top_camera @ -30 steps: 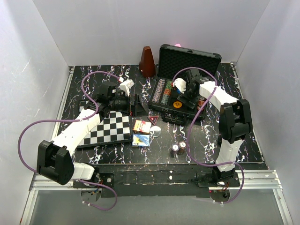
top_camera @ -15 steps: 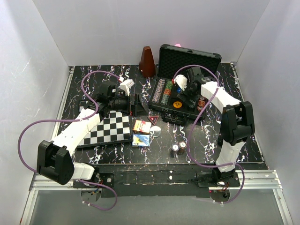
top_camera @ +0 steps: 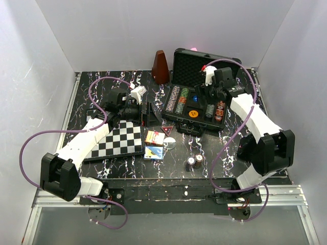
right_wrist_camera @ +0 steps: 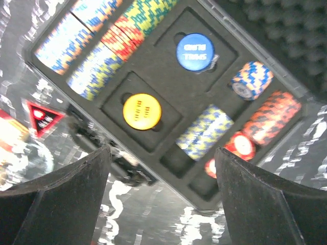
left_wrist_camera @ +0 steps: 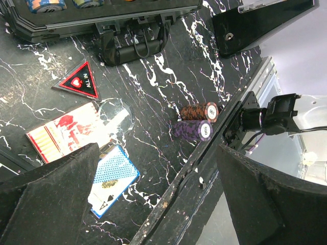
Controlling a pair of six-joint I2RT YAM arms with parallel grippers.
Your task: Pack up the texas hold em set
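Observation:
The black case point(top_camera: 179, 121) lies open at the back, its egg-crate foam lid point(top_camera: 204, 65) upright. Rows of striped chips point(right_wrist_camera: 97, 46), a blue button point(right_wrist_camera: 195, 52) and a yellow button point(right_wrist_camera: 142, 111) sit in its tray. My right gripper point(top_camera: 207, 93) hovers over the tray, open and empty point(right_wrist_camera: 162, 150). My left gripper point(top_camera: 145, 115) is open and empty point(left_wrist_camera: 156, 153), left of the case. On the table lie a red card box point(left_wrist_camera: 64, 132), a blue card box point(left_wrist_camera: 110, 178), a triangular marker point(left_wrist_camera: 79, 81), a clear disc point(left_wrist_camera: 115, 115) and two chip stacks point(left_wrist_camera: 199, 111).
A black-and-white chessboard point(top_camera: 118, 142) lies under my left arm. A brown pyramid metronome point(top_camera: 160, 67) stands left of the lid. The case handle point(left_wrist_camera: 135, 41) faces the table's front. The chip stacks point(top_camera: 194, 161) lie near the front edge rail point(top_camera: 168, 184).
My right arm has swung right and back, and its gripper has risen from the tray's middle toward the lid. The left arm has not moved.

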